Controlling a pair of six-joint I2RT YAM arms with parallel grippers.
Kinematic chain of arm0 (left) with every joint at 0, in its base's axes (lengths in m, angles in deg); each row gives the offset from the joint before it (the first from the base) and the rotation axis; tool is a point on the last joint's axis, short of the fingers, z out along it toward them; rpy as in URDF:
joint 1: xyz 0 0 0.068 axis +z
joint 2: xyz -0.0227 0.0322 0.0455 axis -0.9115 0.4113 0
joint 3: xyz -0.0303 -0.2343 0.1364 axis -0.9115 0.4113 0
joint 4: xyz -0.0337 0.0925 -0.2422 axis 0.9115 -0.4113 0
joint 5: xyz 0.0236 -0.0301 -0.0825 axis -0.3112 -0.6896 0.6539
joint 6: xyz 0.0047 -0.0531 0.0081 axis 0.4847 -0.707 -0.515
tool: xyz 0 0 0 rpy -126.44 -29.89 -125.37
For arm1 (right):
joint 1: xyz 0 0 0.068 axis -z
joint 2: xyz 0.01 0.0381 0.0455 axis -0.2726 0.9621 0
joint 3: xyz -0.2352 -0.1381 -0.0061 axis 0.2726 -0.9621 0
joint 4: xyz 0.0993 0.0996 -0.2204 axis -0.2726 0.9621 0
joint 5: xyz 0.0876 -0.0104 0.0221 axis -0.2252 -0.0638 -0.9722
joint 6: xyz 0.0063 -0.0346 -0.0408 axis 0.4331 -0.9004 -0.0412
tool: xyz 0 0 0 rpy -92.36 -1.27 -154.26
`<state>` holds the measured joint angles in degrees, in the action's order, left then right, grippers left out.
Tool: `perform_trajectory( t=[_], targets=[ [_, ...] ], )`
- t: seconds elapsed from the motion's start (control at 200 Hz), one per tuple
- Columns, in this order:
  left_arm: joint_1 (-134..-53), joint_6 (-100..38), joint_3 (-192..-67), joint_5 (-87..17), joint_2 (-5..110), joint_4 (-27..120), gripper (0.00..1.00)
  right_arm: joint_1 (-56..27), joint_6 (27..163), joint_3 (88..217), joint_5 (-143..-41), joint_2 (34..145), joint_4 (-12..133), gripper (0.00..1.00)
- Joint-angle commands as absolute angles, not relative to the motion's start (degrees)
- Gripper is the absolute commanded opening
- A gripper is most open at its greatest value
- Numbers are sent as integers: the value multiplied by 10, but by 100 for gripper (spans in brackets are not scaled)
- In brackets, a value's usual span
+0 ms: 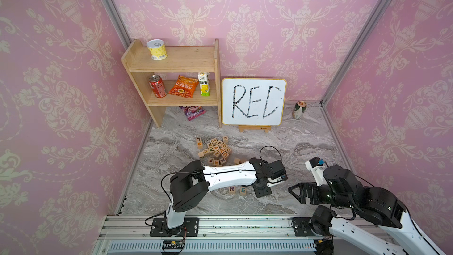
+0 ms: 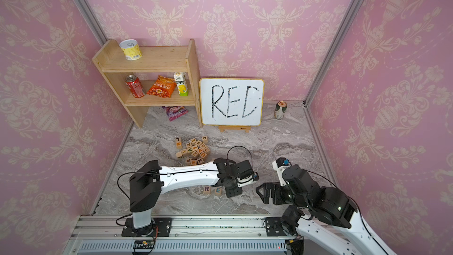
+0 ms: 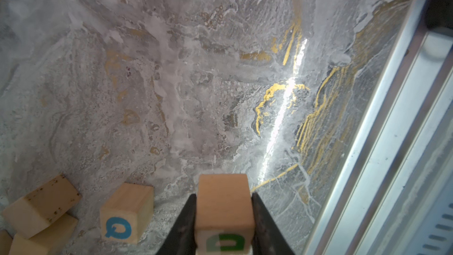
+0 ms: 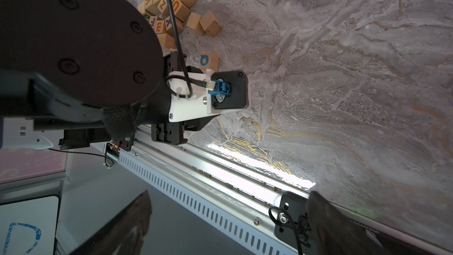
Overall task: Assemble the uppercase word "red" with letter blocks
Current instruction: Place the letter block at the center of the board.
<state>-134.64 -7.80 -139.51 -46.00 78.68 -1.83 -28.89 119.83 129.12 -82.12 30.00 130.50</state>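
One yellow can (image 1: 157, 49) tops shelf (image 1: 188, 60).

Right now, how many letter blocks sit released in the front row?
2: R block and E block side by side; the left arm overhead may hide others. D block is clamped in the left gripper.

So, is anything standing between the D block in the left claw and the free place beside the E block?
Nothing visible does. The left claw, shut on the D block, hangs close beside the E block, and only bare table shows between them. The Q block lies apart, away from that gap.
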Motion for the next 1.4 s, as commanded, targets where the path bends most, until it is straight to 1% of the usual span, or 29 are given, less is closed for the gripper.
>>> perform_trajectory(
  t=[0.0, 0.17, 0.495, 0.585, 0.675, 0.725, 0.786, 0.906, 1.006, 1.166, 1.326, 1.396],
  targets=[
    [-1354, -91, -1386, -474, 788, -7, 21, -286, 1211, 1283, -831, 291, 1322, 100],
    [-1356, -90, -1377, -484, 798, 4, 26, -286, 1210, 1284, -834, 291, 1325, 100],
    [-1355, -75, -1372, -492, 823, 13, 29, -286, 1206, 1287, -836, 298, 1321, 100],
    [-1355, -74, -1374, -491, 830, 13, 33, -287, 1206, 1287, -835, 297, 1321, 100],
    [-1355, -73, -1376, -491, 832, 12, 42, -286, 1207, 1287, -835, 295, 1320, 100],
    [-1355, -72, -1378, -491, 833, 11, 43, -286, 1207, 1286, -835, 295, 1320, 100],
    [-1355, -72, -1378, -491, 833, 11, 49, -286, 1208, 1286, -835, 294, 1320, 100],
    [-1355, -73, -1380, -496, 833, 10, 54, -287, 1205, 1286, -834, 293, 1322, 100],
    [-1355, -79, -1381, -501, 826, 10, 63, -287, 1205, 1287, -833, 292, 1322, 100],
    [-1352, -98, -1375, -505, 809, 14, 66, -287, 1203, 1285, -832, 294, 1320, 100],
    [-1347, -131, -1365, -505, 789, 24, 67, -286, 1199, 1282, -833, 302, 1310, 100],
    [-1347, -146, -1362, -507, 781, 27, 72, -286, 1196, 1281, -833, 306, 1303, 100]
  ],
)
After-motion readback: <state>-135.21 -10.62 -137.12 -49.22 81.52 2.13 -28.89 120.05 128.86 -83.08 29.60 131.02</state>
